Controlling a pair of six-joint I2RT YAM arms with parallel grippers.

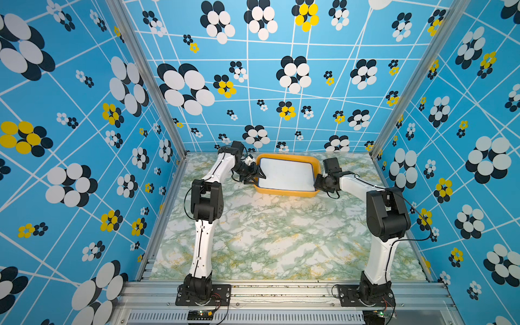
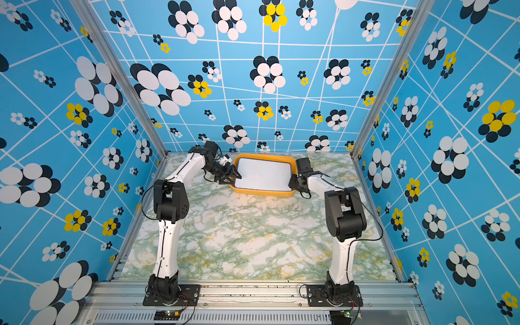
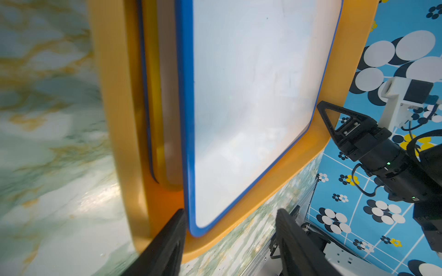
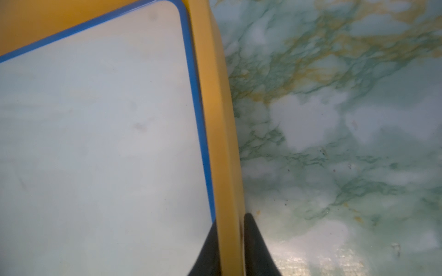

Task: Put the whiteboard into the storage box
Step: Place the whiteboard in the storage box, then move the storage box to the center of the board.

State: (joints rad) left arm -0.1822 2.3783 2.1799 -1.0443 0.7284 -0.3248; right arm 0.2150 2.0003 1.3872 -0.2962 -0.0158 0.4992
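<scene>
So the bench [image 1: 267, 239] is done up in a green, white and gold marble print, and most of it stretches out bare in front of the storage box [image 1: 287, 192]. Just behind the box are blue walls [image 1: 281, 84] covered in white lines and clusters of black, white and yellow ovals, with aluminium posts [image 1: 146, 78] at the corners. The whiteboard [image 1: 285, 176], blue-edged, sits inside the box. The left pincer [image 3: 232, 211] is spread around the board's corner at one end of the box. At the other end, the right pincer [image 4: 231, 218] is pinching the box's rim.
</scene>
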